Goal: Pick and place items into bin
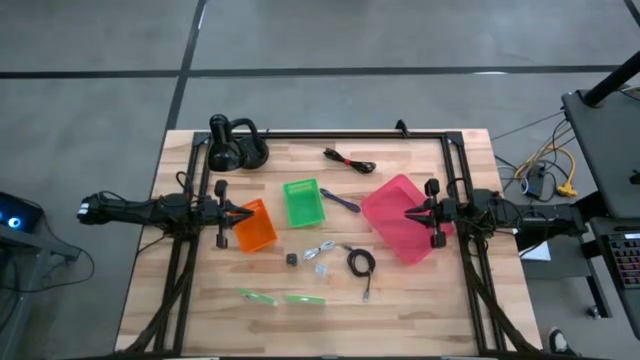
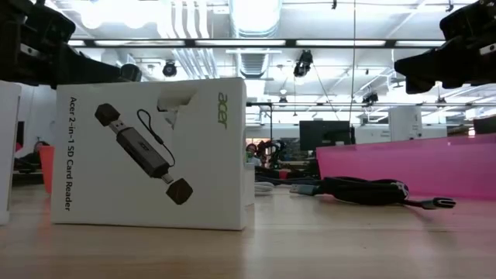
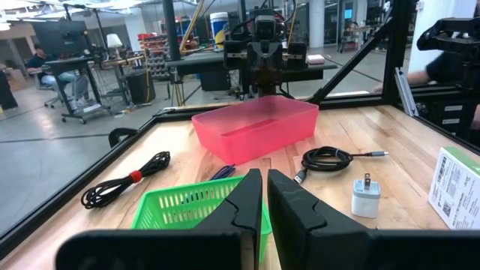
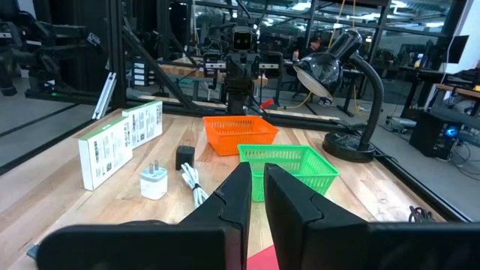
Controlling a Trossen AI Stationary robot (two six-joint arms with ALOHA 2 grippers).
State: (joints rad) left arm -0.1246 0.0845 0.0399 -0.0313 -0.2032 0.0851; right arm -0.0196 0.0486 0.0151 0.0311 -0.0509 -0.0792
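The items lie loose on the wooden table: a coiled black cable (image 1: 361, 263) (image 3: 326, 159), a white charger (image 3: 365, 196) beside a white cord (image 1: 320, 250), a small black cube (image 1: 292, 259), a purple cable (image 1: 340, 200) and a black cable with a red tie (image 1: 348, 160). Three bins stand among them: orange (image 1: 254, 227), green (image 1: 303, 202) and pink (image 1: 405, 217). My left gripper (image 1: 232, 213) (image 3: 265, 202) hangs shut at the orange bin's left edge. My right gripper (image 1: 412, 212) (image 4: 257, 199) hangs shut over the pink bin's right part. Both point level toward the table's middle.
A black desk lamp (image 1: 235, 145) stands at the far left corner. Two white card boxes (image 1: 258, 296) (image 1: 305, 299) stand on edge near the front; one of them (image 2: 151, 151) fills the low view. A black frame (image 1: 330, 133) runs along the far and side edges.
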